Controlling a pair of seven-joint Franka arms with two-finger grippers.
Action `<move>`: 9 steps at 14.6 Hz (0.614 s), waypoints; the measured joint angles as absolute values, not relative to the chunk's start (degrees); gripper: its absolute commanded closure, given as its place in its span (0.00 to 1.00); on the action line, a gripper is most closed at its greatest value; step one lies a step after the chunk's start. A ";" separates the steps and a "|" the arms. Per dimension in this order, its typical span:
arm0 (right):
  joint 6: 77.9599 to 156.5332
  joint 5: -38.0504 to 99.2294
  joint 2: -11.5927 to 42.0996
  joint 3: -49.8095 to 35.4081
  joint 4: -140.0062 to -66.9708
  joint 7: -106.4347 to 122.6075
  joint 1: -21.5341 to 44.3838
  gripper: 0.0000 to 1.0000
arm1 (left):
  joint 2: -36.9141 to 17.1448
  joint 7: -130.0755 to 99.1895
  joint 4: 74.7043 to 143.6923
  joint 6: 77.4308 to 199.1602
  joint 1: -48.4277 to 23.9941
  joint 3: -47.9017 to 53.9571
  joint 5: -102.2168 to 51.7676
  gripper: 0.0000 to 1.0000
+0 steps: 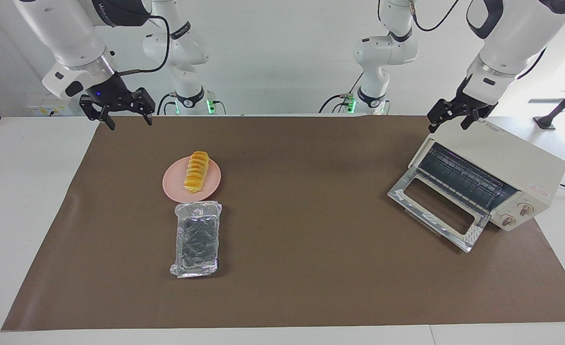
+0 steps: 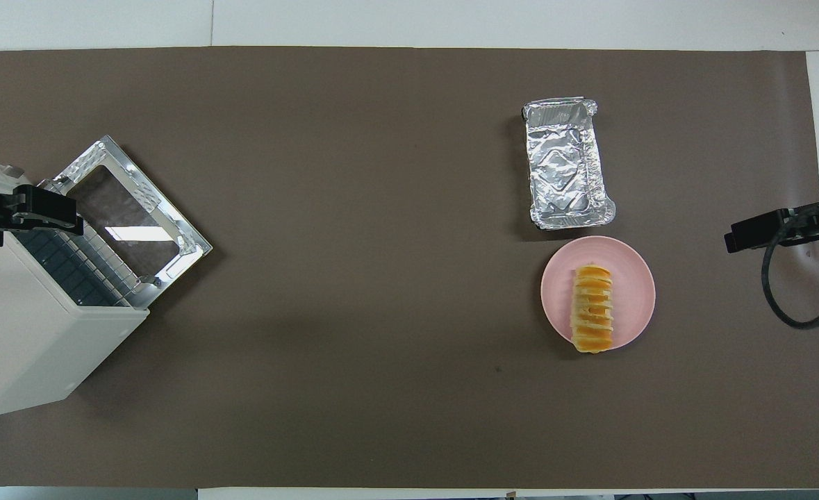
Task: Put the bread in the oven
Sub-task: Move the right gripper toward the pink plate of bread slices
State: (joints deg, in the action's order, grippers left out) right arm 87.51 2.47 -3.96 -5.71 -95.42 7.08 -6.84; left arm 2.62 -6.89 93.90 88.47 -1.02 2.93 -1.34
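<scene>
Both of my grippers hang empty with fingers spread: my left gripper [image 1: 447,117] over the top of the oven [image 1: 522,165] at the left arm's end of the table, my right gripper [image 1: 128,114] over the mat's edge [image 1: 95,143] at the right arm's end, each arm waiting. Nothing of the job is done beyond the oven's glass door [image 1: 435,211] lying dropped open, its wire rack bare; the cream box looks smooth and hard-edged. Well apart from it, the bread [image 1: 197,171], a ridged yellow-orange loaf, rests untouched on a round pink plate [image 1: 172,184]. Just beside the plate, farther from me, sits a crinkled foil tray [image 1: 197,239]. Lifting, carrying and loading all remain
</scene>
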 measured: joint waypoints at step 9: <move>87.48 2.47 -3.96 -5.72 -95.45 7.08 -6.84 0.00 | 2.77 -6.82 93.90 88.26 -1.09 3.44 -1.34 0.00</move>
State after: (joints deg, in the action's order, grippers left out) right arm 87.48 2.47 -3.96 -5.72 -95.45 7.08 -6.84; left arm 2.77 -6.82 93.90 88.26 -1.09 3.44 -1.34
